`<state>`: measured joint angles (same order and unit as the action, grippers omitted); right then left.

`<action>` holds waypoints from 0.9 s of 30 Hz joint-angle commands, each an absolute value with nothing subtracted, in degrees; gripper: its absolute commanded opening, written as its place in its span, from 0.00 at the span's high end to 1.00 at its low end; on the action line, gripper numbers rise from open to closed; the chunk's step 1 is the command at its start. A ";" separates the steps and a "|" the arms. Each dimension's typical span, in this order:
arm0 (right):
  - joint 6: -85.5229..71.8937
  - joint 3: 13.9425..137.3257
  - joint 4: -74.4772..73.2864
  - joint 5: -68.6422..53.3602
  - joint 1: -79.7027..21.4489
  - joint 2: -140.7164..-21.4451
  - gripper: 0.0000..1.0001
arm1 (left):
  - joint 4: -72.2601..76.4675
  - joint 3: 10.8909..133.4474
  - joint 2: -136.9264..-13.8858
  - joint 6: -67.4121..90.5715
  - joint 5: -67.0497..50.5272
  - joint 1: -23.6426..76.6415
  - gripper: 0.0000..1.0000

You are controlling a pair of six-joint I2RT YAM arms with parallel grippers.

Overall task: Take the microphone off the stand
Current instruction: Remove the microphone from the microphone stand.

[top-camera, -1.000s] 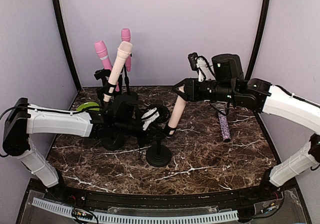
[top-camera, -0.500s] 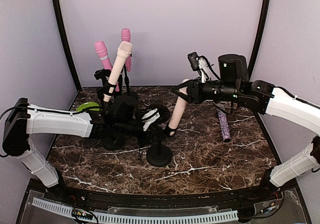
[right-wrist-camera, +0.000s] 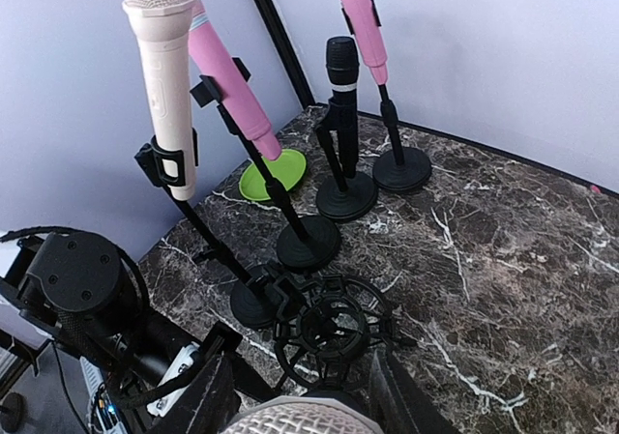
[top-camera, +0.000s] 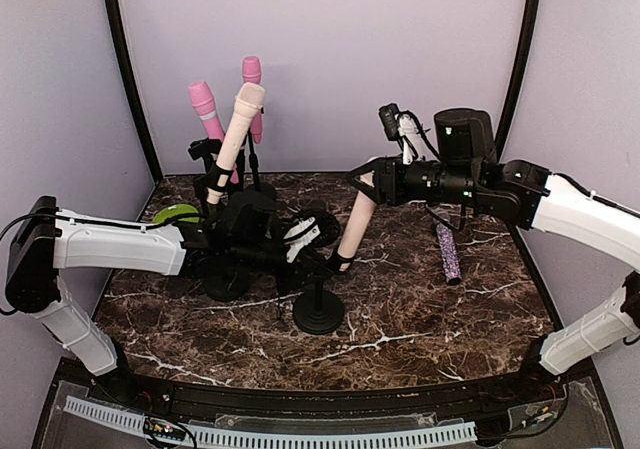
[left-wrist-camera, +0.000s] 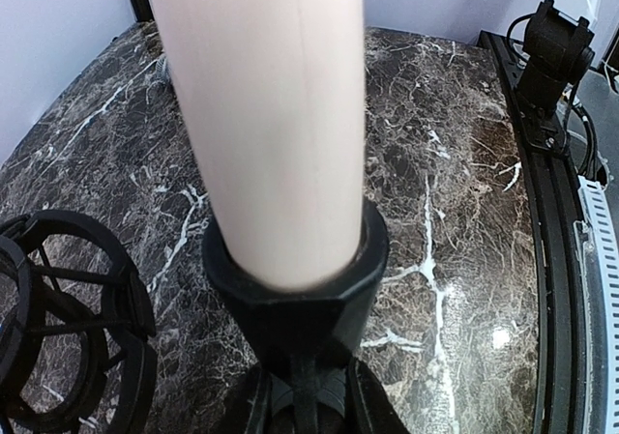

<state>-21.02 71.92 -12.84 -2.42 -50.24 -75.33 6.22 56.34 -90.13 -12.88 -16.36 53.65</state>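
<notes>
Microphone (top-camera: pixel 354 219), peach, tilted in clip (left-wrist-camera: pixel 295 294) of stand (top-camera: pixel 318 314), mid-table (top-camera: pixel 420 309). We see right gripper (right-wrist-camera: pixel 302 410) at mesh head, fingers (right-wrist-camera: pixel 208 400) pinching it from both sides. Left gripper (left-wrist-camera: pixel 308 410) low, fingers (left-wrist-camera: pixel 372 415) clamped on stand stem just under clip. Shock mount (left-wrist-camera: pixel 68 328) just beside.

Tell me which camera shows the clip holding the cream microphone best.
Left wrist: the black clip is close up, wrapping the microphone. Top external shows it small; right wrist shows only the microphone's head.
</notes>
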 commanded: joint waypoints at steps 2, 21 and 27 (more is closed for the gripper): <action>-27.11 76.53 -7.98 5.26 -50.19 -75.89 0.67 | 0.32 55.90 -91.86 -15.12 -14.82 54.23 1.00; -25.78 73.77 -1.95 -2.02 -50.02 -72.27 0.67 | 0.30 55.99 -91.74 -15.29 -14.59 54.49 1.00; -23.96 71.72 2.20 -8.98 -49.59 -70.61 0.67 | 0.28 55.99 -91.76 -15.38 -14.71 54.62 1.00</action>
<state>-23.40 71.22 -12.12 -2.02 -50.06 -74.74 6.31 56.55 -90.35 -12.86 -15.75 53.93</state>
